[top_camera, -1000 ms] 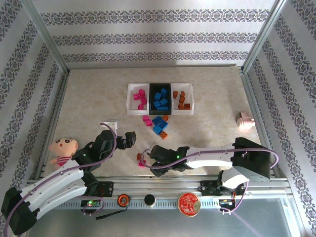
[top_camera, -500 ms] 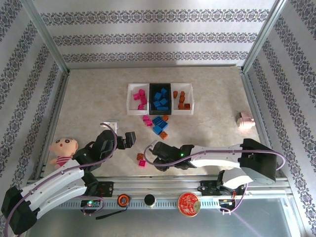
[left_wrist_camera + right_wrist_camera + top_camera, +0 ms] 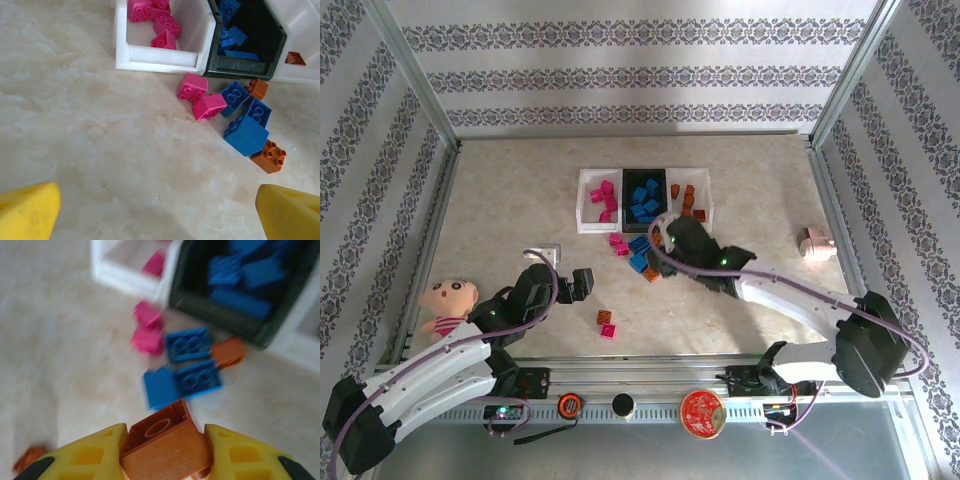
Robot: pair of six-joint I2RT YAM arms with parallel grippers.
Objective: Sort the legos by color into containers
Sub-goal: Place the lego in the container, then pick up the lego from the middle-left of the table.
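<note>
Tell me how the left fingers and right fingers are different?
The right fingers pinch an orange-brown brick; the left fingers stand wide open, holding nothing. The right fingers reach near the trays; the left fingers sit closer to the doll. Both pairs are yellow.

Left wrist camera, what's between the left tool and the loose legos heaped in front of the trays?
Nothing. In the left wrist view, bare marbled tabletop runs from the open left tool up to the loose legos.
</note>
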